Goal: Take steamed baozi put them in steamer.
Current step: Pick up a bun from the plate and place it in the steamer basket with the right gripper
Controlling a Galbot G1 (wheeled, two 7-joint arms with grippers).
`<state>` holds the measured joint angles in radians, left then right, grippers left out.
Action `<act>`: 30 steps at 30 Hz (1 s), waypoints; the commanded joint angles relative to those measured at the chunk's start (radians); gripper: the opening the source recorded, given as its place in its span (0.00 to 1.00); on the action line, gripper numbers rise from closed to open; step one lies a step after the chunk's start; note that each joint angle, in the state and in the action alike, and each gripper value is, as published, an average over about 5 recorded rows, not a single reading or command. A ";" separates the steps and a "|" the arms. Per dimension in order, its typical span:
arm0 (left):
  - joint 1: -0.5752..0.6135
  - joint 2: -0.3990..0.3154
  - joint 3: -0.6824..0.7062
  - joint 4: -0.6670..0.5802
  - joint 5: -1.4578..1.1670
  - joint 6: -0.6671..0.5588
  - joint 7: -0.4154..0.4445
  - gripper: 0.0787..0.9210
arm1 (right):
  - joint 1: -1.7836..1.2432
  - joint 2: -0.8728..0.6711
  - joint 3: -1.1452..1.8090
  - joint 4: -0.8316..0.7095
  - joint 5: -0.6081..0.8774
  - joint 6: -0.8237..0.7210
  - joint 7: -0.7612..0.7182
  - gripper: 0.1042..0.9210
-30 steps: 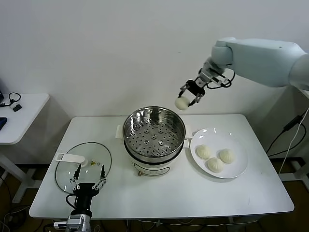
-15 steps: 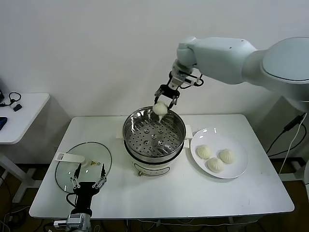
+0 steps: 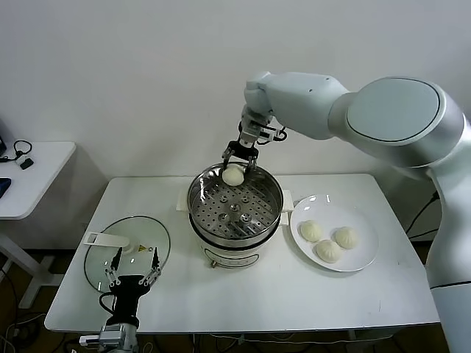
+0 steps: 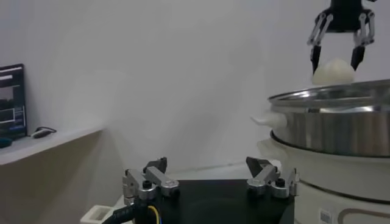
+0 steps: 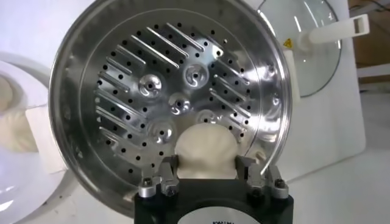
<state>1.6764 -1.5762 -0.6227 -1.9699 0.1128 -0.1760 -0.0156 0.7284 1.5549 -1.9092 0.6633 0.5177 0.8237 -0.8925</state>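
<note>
Right gripper [image 3: 234,166] reaches in from upper right, clamped on a baozi [image 3: 233,175] over the steamer [image 3: 274,193] rim | plate [image 3: 365,254]: three buns | left gripper [image 3: 132,268] splayed, lower left.

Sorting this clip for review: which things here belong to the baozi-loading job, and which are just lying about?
Part of the job:
- baozi held in the right gripper over the steamer
- three baozi waiting on the white plate

Just lying about:
- glass lid flat on the table
- left gripper, idle near the lid
- side desk
</note>
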 commanded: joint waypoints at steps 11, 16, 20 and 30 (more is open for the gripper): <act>-0.011 -0.003 -0.001 0.013 -0.004 -0.004 0.001 0.88 | -0.099 0.036 0.006 -0.128 0.001 0.049 -0.023 0.64; -0.013 -0.002 -0.002 0.016 -0.001 -0.008 -0.001 0.88 | -0.111 0.051 0.015 -0.150 -0.010 0.049 -0.021 0.65; -0.016 -0.001 -0.003 0.017 -0.001 -0.008 0.000 0.88 | -0.114 0.061 0.016 -0.158 -0.011 0.049 -0.021 0.66; -0.018 0.002 -0.003 0.017 0.000 -0.011 0.000 0.88 | -0.122 0.066 0.022 -0.160 -0.013 0.049 0.007 0.77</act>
<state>1.6593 -1.5762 -0.6269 -1.9511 0.1112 -0.1857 -0.0163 0.6131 1.6090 -1.8904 0.5149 0.5067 0.8236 -0.9011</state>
